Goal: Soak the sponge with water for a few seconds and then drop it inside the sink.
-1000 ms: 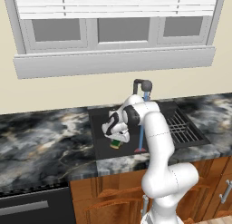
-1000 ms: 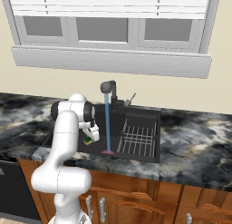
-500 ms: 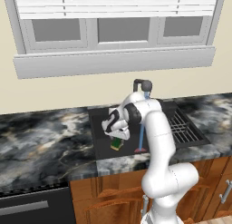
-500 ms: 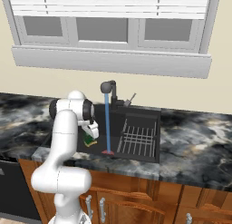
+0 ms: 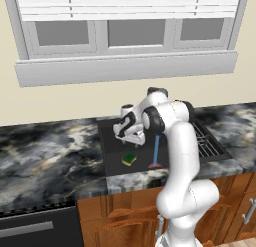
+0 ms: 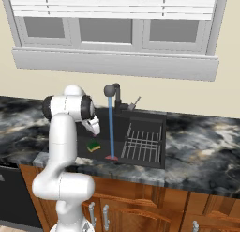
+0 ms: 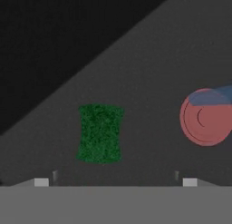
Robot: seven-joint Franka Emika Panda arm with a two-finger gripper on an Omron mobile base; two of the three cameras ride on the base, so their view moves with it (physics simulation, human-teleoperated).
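Sponge point(image 5: 129, 159) is lying green side up on the floor of the sink point(image 5: 111, 141), just left of the red drain point(image 7: 206, 117) where the water point(image 6: 111, 127) lands. My jaws hang above it, spread wide with nothing in them, far as I see.

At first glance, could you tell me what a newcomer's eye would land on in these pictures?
Probably the thin blue stream of water running from the dark faucet down to the red drain in the dark sink. Next, the sponge, lying green side up on the sink floor left of the stream, free of the open gripper just above it. The white arm itself looms large in front.
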